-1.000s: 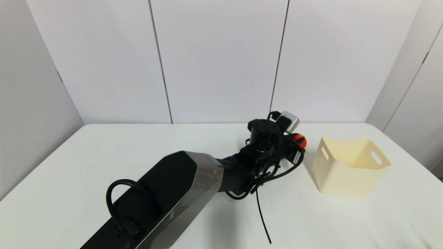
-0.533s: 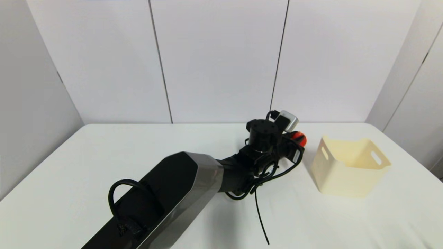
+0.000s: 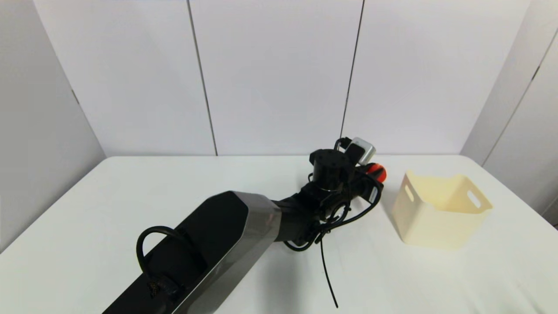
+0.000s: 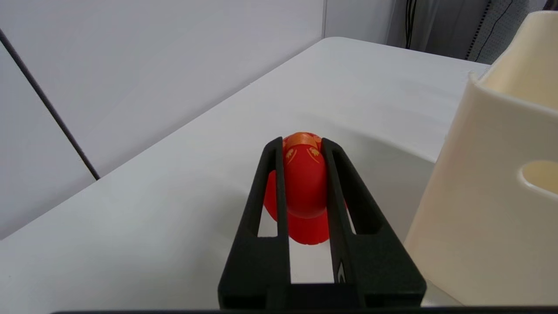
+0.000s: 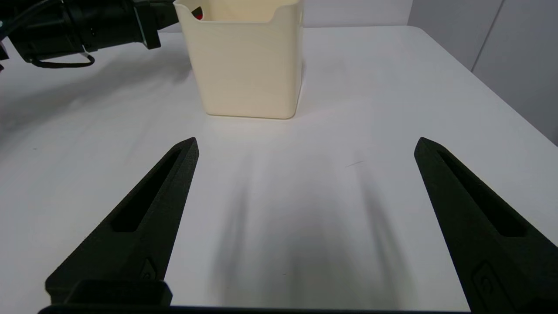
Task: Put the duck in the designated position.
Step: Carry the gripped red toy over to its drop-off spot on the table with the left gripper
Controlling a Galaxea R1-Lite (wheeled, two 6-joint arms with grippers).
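— So where is the duck (image 4: 304, 187) at this moment?

— Clamped between the two black fingers (image 4: 272, 183) of the left gripper (image 4: 301, 146), which press on its red sides. It is held above the white bench (image 3: 130, 196), not resting on it; in the head view only a bit of red (image 3: 377, 172) shows past the end of the left arm (image 3: 244, 226).

— And the cream bin (image 3: 440, 209)?

— Upright on the bench toward the robot's right side, open at the top, with a slot handle in its walls. The duck is just beside the bin's left wall and outside it, near the level of the rim.

— What about the other arm?

— The right gripper (image 5: 305, 144) hangs low over bare bench on the near side of the bin (image 5: 246, 61), its fingers (image 5: 152, 209) spread wide with nothing between them. From its camera the left arm (image 5: 83, 26) is seen reaching in beside the bin.

— Anything else on the bench?

— A thin black cable (image 3: 326, 270) hangs from the left wrist.
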